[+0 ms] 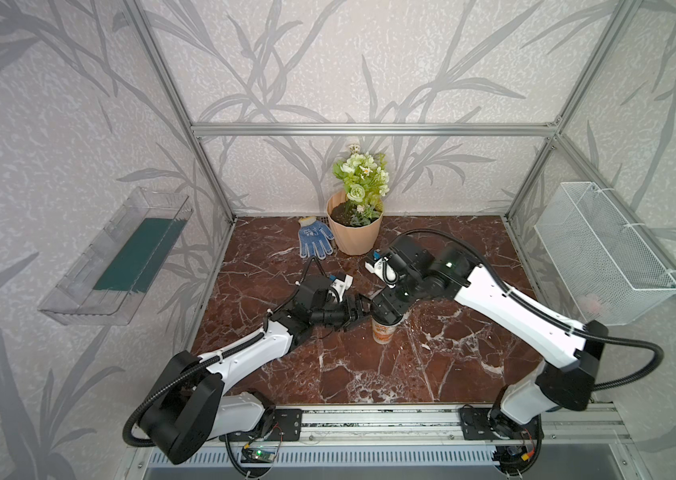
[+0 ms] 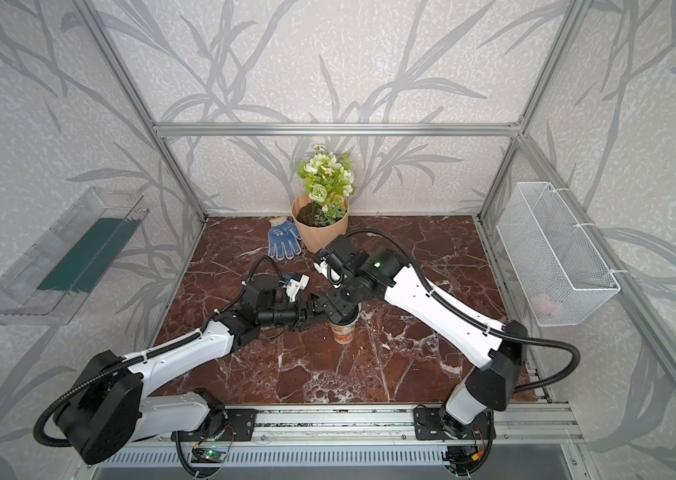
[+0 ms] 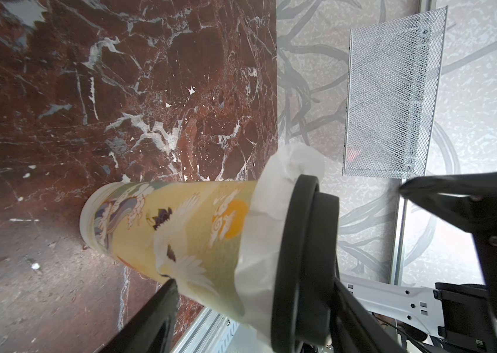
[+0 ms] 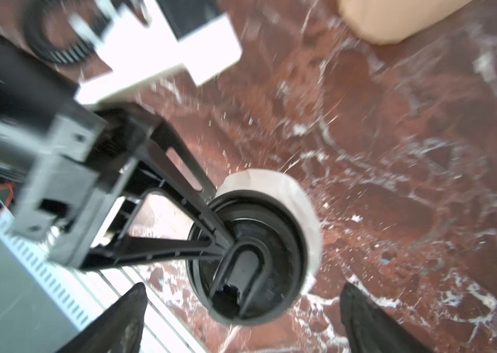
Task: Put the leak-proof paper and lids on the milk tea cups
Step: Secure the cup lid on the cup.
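Both top views: milk tea cup (image 1: 382, 332) (image 2: 342, 332) upright, mid marble table (image 1: 369, 374); my left pincer (image 1: 363, 311) beside its mouth.
Left wrist: leak-proof paper (image 3: 259, 211) draped over the cup rim, black lid (image 3: 299, 259) seated on top; left pincer part-spread, gripping nothing.
Right wrist: my right pincer (image 4: 244, 287) wide, empty, above the lid.

Cup (image 3: 180, 232): yellow-green print, white cranes, white swirl clouds, orange sun; in both top views pale with orange-red band. Leak-proof paper (image 3: 259, 266): translucent white. Lid (image 3: 299, 259): black. Table (image 1: 369, 374): red-brown marble, white veins. Walls (image 1: 328, 62): pale grey, darker grey leaf pattern. Pot (image 1: 355, 241): peach. Glove (image 1: 315, 243): blue, white dots. Basket (image 1: 602, 257): white mesh. Tray (image 1: 78, 291): clear, dark green strip.
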Tool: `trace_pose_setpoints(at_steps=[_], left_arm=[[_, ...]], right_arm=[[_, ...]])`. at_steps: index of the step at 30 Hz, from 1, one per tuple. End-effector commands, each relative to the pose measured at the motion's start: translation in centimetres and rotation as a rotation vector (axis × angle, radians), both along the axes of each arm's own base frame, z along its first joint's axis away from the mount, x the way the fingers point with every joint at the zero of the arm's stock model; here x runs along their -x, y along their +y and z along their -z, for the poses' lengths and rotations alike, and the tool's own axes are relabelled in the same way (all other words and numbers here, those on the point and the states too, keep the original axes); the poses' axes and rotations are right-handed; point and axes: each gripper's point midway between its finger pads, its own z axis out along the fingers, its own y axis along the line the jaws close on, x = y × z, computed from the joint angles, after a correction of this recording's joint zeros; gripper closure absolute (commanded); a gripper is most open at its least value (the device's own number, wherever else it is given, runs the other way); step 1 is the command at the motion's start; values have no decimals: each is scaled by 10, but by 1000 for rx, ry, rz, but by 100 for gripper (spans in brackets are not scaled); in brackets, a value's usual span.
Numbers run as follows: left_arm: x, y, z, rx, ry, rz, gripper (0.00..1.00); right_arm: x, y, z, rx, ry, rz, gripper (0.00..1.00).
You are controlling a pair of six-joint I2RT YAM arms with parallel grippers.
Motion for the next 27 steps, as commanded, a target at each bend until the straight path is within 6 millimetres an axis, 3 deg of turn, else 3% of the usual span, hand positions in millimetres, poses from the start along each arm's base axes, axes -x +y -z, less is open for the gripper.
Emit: trace_pose_setpoints(at_steps=[1,4,9,14,17,27], left_arm=[[11,12,41,-125,120,-23,27],[11,10,39,-115,116,-21,27],[9,9,36,-107,110,-23,27],[9,10,37,-108,110,-25,27],[9,9,36,-105,112,-25,27],[7,8,34,-104,109,-25,27]], right_arm=[[-3,-29,-19,-80,-56,202,9],[10,-45,-11,-165,24,351,21],[36,-32,18,-424,261,510,42],[36,-39,35,-582,355,653,49],[36,-32,45,-654,411,664,51],[33,-23,60,-682,460,655,54]])
